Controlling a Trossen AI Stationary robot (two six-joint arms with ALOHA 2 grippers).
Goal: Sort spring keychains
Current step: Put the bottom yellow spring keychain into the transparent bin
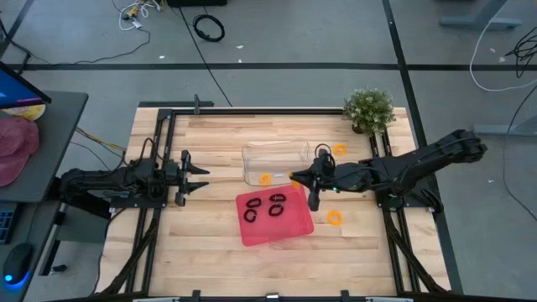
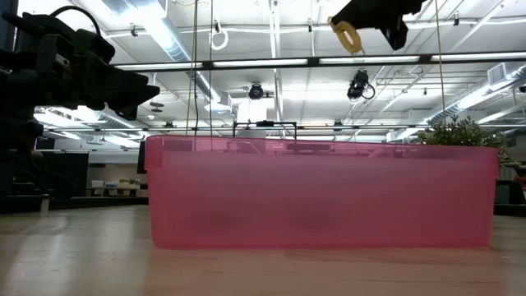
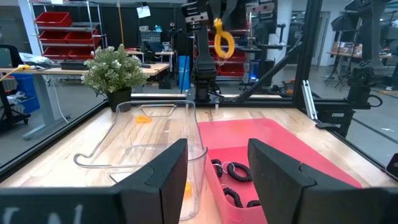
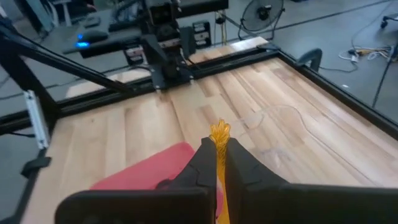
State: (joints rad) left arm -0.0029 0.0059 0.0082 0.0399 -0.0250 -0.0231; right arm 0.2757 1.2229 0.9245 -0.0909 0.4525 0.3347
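Note:
My right gripper (image 1: 297,177) hangs high above the table between the clear tray (image 1: 275,155) and the red tray (image 1: 289,225), shut on an orange spring keychain (image 4: 219,132). It also shows in the low view (image 2: 352,26) and in the left wrist view. Several black keychains (image 1: 264,208) lie in the red tray. One orange keychain (image 1: 265,179) lies in the clear tray. Two more orange ones (image 1: 339,150) (image 1: 335,218) lie on the wood. My left gripper (image 1: 204,176) waits open at the table's left, level, pointing at the trays (image 3: 217,165). My right gripper pinches the orange keychain between its two fingers (image 4: 239,163). The coil's upper part (image 4: 219,129) sticks out past the fingertips. In the low view the keychain (image 2: 346,34) is lifted clear, high above the red tray, standing out beside the fingers.
A small potted plant (image 1: 369,109) stands at the table's far right corner. The red tray (image 2: 320,193) fills the low view. The left arm's base (image 1: 92,184) sits at the left edge. Bare wood lies near the table's near-left part (image 1: 193,243).

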